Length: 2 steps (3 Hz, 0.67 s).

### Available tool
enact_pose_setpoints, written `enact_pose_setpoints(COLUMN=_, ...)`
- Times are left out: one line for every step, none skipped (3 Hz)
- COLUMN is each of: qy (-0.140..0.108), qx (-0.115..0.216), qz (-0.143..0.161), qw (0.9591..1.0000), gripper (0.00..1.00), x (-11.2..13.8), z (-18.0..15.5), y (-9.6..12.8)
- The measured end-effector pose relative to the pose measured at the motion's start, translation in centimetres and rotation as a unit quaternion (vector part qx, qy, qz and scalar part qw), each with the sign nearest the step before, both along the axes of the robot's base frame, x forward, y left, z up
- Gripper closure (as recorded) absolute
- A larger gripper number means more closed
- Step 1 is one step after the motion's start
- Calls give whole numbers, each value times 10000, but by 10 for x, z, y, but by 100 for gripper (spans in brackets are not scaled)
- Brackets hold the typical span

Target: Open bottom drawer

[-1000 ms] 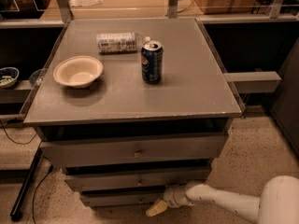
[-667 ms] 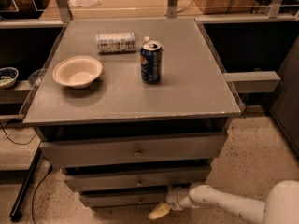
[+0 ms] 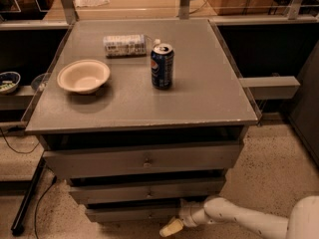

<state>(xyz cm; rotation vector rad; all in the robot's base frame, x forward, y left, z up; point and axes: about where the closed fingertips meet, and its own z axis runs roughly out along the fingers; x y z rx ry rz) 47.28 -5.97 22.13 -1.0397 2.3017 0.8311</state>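
The grey cabinet [image 3: 144, 113] shows three drawer fronts stacked below its top. The bottom drawer [image 3: 132, 213] is the slimmest panel, lowest on the cabinet; its knob is hard to make out. My white arm reaches in from the lower right, and my gripper [image 3: 172, 227] sits low in front of the bottom drawer's right part, its yellowish tip pointing left and down. It lies just below and in front of the drawer front.
On the cabinet top stand a blue soda can [image 3: 162, 66], a white bowl [image 3: 83, 76] and a lying bottle [image 3: 124, 45]. The mid drawer [image 3: 147, 190] and top drawer [image 3: 144, 160] are above. A black pole [image 3: 27, 198] leans at left; speckled floor at right.
My arm and gripper have shifted slightly lower and to the right in front of the bottom drawer. The drawers look unchanged.
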Motion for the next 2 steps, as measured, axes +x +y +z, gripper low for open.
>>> enact_pose_setpoints(qy=31, qx=16, qz=14, qw=10000, gripper=0, x=-3, z=1, y=-2)
enact_pose_setpoints(qy=31, qx=16, qz=14, qw=10000, gripper=0, x=-3, z=3, y=-2)
